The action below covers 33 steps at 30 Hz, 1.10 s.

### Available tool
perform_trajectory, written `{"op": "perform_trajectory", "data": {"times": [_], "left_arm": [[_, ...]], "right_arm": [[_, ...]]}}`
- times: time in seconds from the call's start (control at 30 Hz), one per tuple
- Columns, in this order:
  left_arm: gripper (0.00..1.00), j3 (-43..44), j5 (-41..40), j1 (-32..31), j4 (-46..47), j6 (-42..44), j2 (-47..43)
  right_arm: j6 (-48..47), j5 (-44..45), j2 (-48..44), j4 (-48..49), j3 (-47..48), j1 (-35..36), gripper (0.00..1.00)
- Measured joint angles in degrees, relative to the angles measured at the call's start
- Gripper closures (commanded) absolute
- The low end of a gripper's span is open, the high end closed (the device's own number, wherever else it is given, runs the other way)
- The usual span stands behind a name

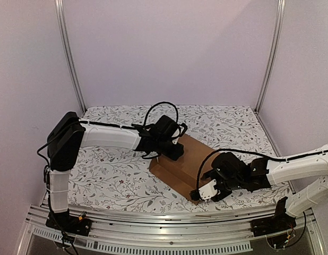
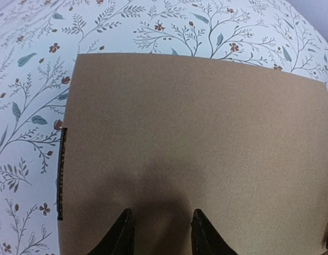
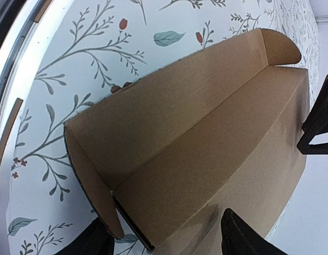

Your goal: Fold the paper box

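Note:
The paper box [image 1: 181,166] is brown cardboard, a shallow box lying skewed on the middle of the table. My left gripper [image 1: 172,152] is over its far-left part; in the left wrist view its black fingertips [image 2: 124,229] stand apart, open, close above the flat top panel [image 2: 196,133], holding nothing. My right gripper [image 1: 199,195] is at the box's near corner. In the right wrist view it [image 3: 164,236] is open wide and straddles the box's end [image 3: 217,175], where the front flap [image 3: 169,106] stands up with a side tab [image 3: 92,186] at each end.
The table has a white floral cloth [image 1: 111,175]. Aluminium posts [image 1: 68,53] and pale walls enclose the back and sides. A metal rail [image 1: 153,226] runs along the near edge. The left gripper's black body [image 3: 318,127] shows at the right of the right wrist view.

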Motion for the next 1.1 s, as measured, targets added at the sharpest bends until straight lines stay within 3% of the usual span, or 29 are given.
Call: {"op": "perform_trajectory", "data": {"times": [0.2, 0.47, 0.57, 0.73, 1.1], "left_arm": [[0.53, -6.3, 0.9, -0.3, 3.8, 1.0, -4.1], [0.48, -31.7, -5.4, -1.6, 9.4, -2.6, -30.1], [0.47, -40.4, -7.2, -1.6, 11.0, -6.0, -35.8], [0.52, -47.3, -9.0, -1.6, 10.1, -9.2, -35.7], [0.61, -44.9, -9.2, -0.8, 14.0, -6.9, -26.1]], "right_arm": [[1.5, 0.1, 0.9, -0.3, 0.6, 0.0, 0.39], [2.4, 0.2, 1.4, -0.9, 1.2, 0.0, 0.39], [2.5, 0.2, 1.4, -1.0, 1.2, 0.0, 0.40], [2.8, 0.2, 1.4, -1.0, 1.3, 0.0, 0.40], [3.0, 0.0, 1.5, -1.0, 1.4, 0.0, 0.42]]}}
